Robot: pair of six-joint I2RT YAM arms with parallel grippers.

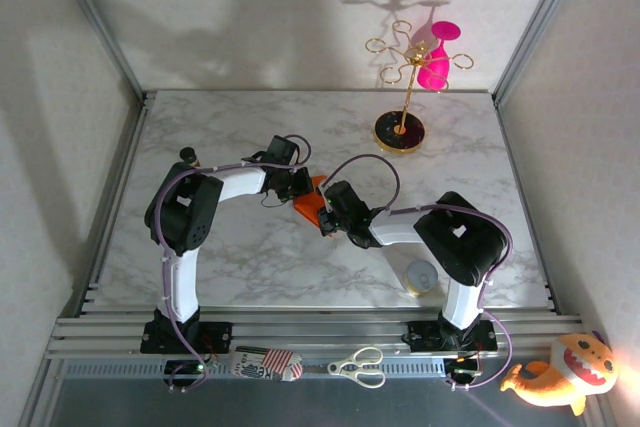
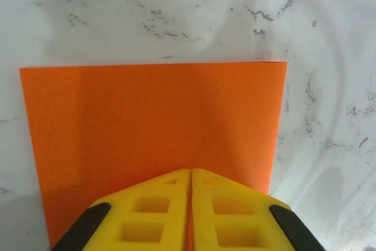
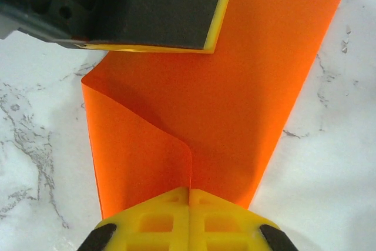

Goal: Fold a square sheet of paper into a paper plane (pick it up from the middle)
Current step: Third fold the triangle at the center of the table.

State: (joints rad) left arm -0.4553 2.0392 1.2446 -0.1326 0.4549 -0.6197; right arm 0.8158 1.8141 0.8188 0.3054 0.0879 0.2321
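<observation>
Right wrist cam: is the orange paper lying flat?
No, the paper curls up on its left side into the shut right jaws.

The orange paper sheet (image 2: 153,121) was seen matt and smooth, the marble-patterned tabletop (image 2: 176,10) faintly glossy, the gold stand (image 1: 400,132) seemingly metal.

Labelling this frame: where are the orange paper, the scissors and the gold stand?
orange paper (image 2: 153,121), left wrist view, flat middle.
scissors (image 1: 355,368), top external view, near pivot.
gold stand (image 1: 392,137), top external view, black base.

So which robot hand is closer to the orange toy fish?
Right. The right gripper holds the orange paper up-left of the plush toy; the left gripper grips it from farther left.
</observation>
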